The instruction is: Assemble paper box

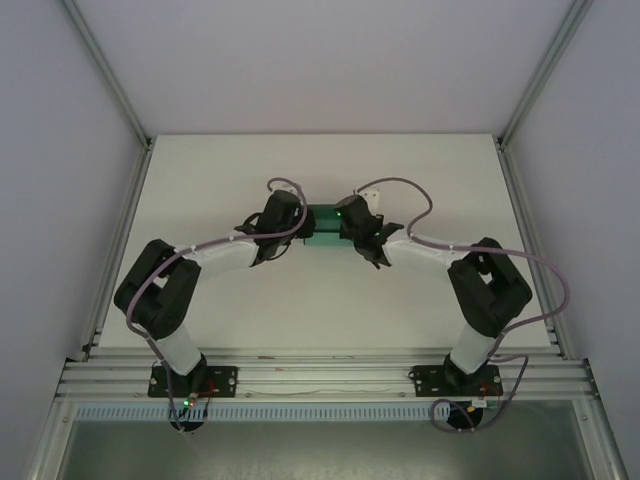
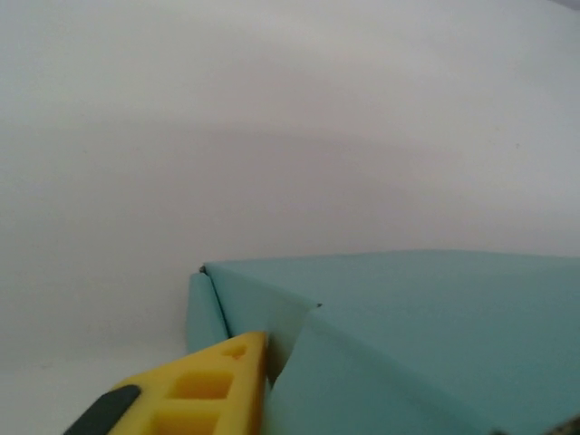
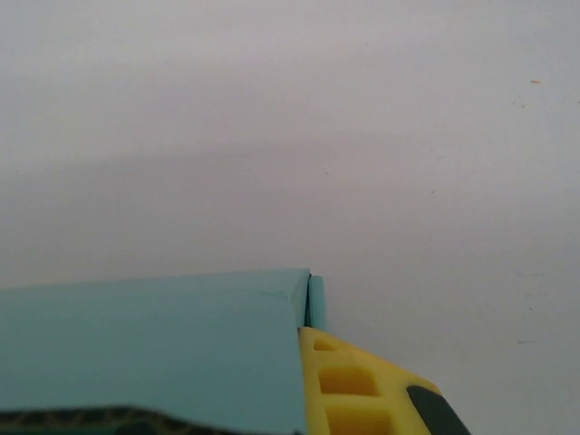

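Holding: paper box [image 1: 323, 222] sits in the middle of the table [image 1: 320, 170] with a gripper at each end, I'd guess to brace it while the flaps get tucked.
Right gripper [image 1: 345, 224]: clamped shut at the box's right end, yellow finger [image 3: 362, 390] touching the edge.
Left gripper [image 1: 300, 226]: beside the left end flap [image 2: 204, 313], honestly can't tell if it's open or closed.
Long axis: runs left-right, one end toward each arm.
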